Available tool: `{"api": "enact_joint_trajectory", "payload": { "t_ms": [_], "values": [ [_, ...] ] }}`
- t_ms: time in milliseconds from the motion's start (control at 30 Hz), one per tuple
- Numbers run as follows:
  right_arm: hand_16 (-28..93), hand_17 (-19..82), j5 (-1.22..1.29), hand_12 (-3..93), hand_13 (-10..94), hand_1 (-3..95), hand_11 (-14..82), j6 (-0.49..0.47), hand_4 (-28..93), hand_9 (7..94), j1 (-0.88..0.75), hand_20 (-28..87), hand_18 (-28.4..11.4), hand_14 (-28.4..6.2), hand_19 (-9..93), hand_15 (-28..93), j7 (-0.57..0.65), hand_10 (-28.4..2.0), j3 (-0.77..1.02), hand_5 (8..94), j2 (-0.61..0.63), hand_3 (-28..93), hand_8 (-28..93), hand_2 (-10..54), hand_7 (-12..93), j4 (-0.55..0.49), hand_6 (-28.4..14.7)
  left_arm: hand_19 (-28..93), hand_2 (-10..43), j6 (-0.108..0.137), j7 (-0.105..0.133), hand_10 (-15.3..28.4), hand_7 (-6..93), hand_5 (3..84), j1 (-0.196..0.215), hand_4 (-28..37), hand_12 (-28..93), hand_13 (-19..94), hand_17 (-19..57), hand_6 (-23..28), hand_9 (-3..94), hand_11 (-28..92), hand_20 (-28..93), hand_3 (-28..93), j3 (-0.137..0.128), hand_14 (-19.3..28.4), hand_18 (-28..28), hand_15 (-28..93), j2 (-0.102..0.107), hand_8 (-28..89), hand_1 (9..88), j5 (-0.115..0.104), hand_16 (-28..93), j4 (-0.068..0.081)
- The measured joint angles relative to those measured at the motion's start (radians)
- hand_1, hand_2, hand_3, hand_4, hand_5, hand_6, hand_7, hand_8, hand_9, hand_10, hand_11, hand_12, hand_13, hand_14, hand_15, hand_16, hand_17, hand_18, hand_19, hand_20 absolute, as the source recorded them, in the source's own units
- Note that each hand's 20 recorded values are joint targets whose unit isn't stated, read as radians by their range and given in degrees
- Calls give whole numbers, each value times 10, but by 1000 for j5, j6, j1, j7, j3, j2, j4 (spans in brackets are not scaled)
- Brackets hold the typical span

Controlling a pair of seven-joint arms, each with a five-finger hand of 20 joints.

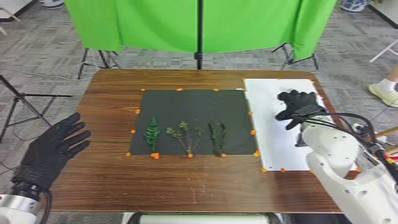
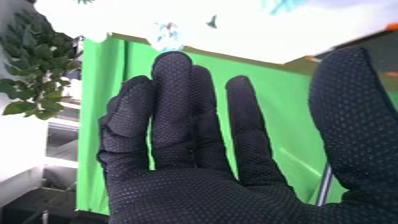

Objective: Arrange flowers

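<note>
On the black mat [image 1: 191, 107] at the table's middle lie green plant stems side by side: a dense green sprig [image 1: 153, 134] on the left, a branching sprig [image 1: 187, 136] in the middle, and thin dark-green stems [image 1: 218, 137] on the right. My right hand [image 1: 302, 106] is above the white board [image 1: 271, 92], right of the mat and apart from the stems. In the right wrist view, the right hand [image 2: 195, 192] has its fingers extended and holds nothing. My left hand [image 1: 49, 150] hangs beside the table's left edge, open and empty.
Orange tape pieces [image 1: 155, 156] mark the edges of the mat and the white board. The brown table [image 1: 204, 185] extends in front of the mat. Behind the table hangs a green cloth [image 1: 147, 25] on a stand, with tripod legs on both sides.
</note>
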Motion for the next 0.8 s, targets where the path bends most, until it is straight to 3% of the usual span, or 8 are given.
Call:
{"api": "enact_joint_trajectory", "payload": {
  "t_ms": [367, 433, 533, 567, 633, 800],
  "values": [
    [219, 297, -16, 235, 517, 286, 522, -19, -283, 459, -15, 434, -184, -81, 866, 718, -5, -115, -13, 449, 22, 846, -246, -95, 342, 20, -9, 467, -6, 1, 3, 100, 234, 288, 2, -273, 125, 152, -98, 29, 203, 292, 95, 718, -1, 129, 196, 443, -1, -131, 267, 0, -33, -1],
    [235, 322, -24, 242, 571, 325, 529, 3, -283, 520, -12, 421, -177, -71, 880, 706, -4, -103, -26, 479, 25, 852, -266, -95, 391, 41, -2, 467, -6, 1, 3, 100, 234, 288, 2, -273, 125, 151, -98, 28, 203, 292, 95, 718, -1, 130, 196, 445, -1, -131, 267, 0, -33, -1],
    [267, 346, -35, 380, 658, 400, 381, 92, -283, 651, -9, 403, -171, -49, 895, 666, -2, -58, -52, 535, 30, 786, -274, -95, 431, 79, 8, 467, -6, 1, 3, 100, 234, 288, 2, -273, 125, 152, -98, 29, 203, 292, 95, 718, -1, 129, 196, 444, -1, -132, 267, 0, -34, -1],
    [274, 358, -35, 418, 690, 429, 310, 128, -282, 721, -10, 401, -171, -42, 898, 649, -2, -48, -57, 543, 31, 772, -216, -95, 503, 90, -7, 467, -5, 1, 3, 100, 234, 288, 2, -273, 124, 152, -98, 29, 203, 291, 95, 717, -1, 129, 196, 444, -1, -132, 268, 0, -34, -1],
    [281, 376, -31, 451, 727, 461, 257, 178, -282, 795, -12, 397, -175, -37, 907, 634, -6, -37, -59, 568, 31, 764, -198, -78, 587, 102, -15, 467, -5, 1, 3, 101, 234, 288, 2, -272, 124, 152, -97, 29, 203, 291, 95, 717, -1, 129, 196, 444, -1, -132, 268, 0, -34, -1],
    [299, 412, -11, 422, 790, 488, 260, 211, -283, 861, -16, 399, -180, -30, 930, 607, -34, -35, -56, 668, 30, 801, -196, -76, 575, 103, -15, 467, -5, 0, 0, 101, 235, 289, 1, -272, 124, 151, -98, 29, 203, 291, 94, 716, -5, 130, 196, 446, 1, -132, 268, 0, -34, -1]
  ]
}}
